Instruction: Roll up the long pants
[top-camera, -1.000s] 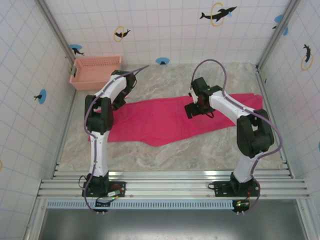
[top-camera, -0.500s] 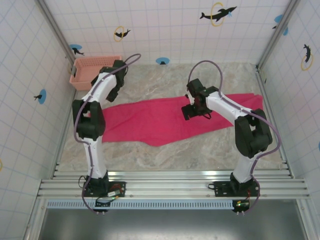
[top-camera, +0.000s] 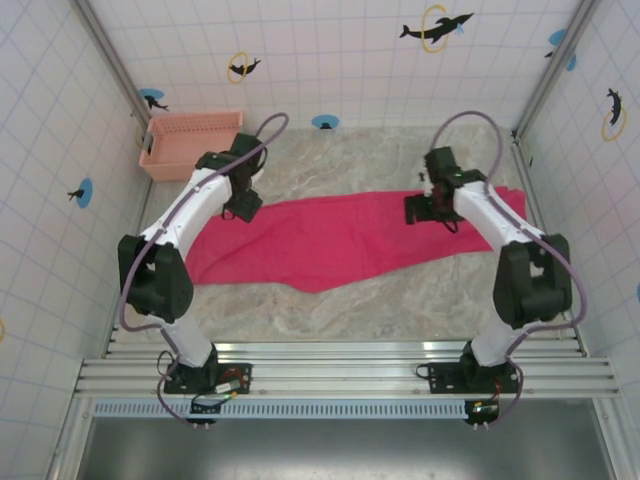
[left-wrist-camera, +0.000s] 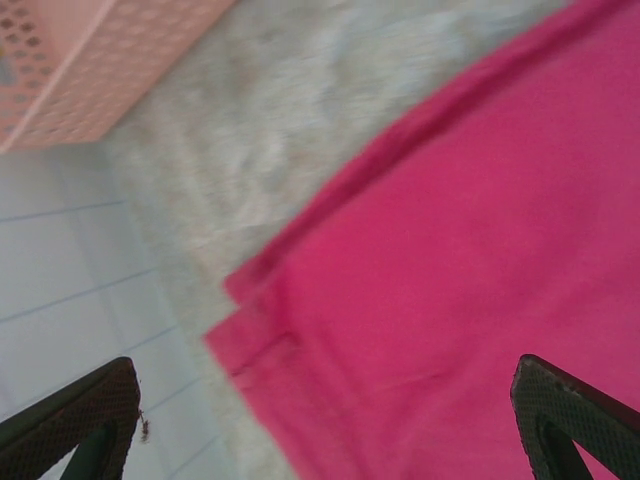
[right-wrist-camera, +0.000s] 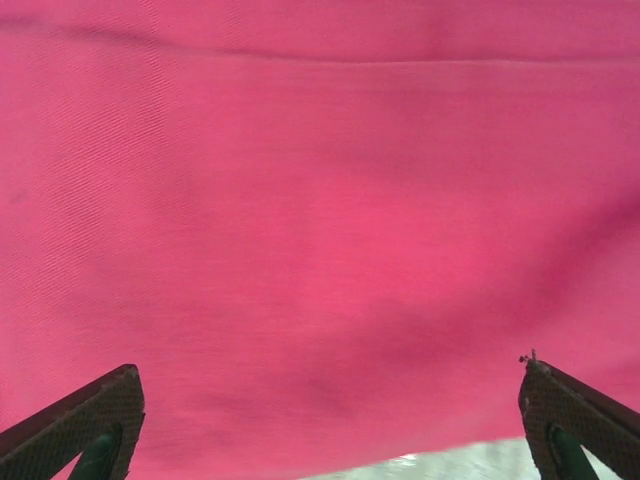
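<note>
Now the long pants (top-camera: 340, 240) are seen spread flat on the bench (top-camera: 330, 300), the long axis running left to right. The left fingers (left-wrist-camera: 75, 415) are held wide apart above the left end; the right fingers (right-wrist-camera: 80, 420), equally apart, above the right part.

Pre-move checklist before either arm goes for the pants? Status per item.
1. left gripper open and empty: ok.
2. right gripper open and empty: ok.
3. long pants lying flat on the table, no roll started: ok.
4. left gripper by the pants' far-left edge, cloth corner in its wrist view: ok.
5. basket apart from the cloth: ok.
6. Fingertip height above the cloth, either arm: cannot tell.
</note>
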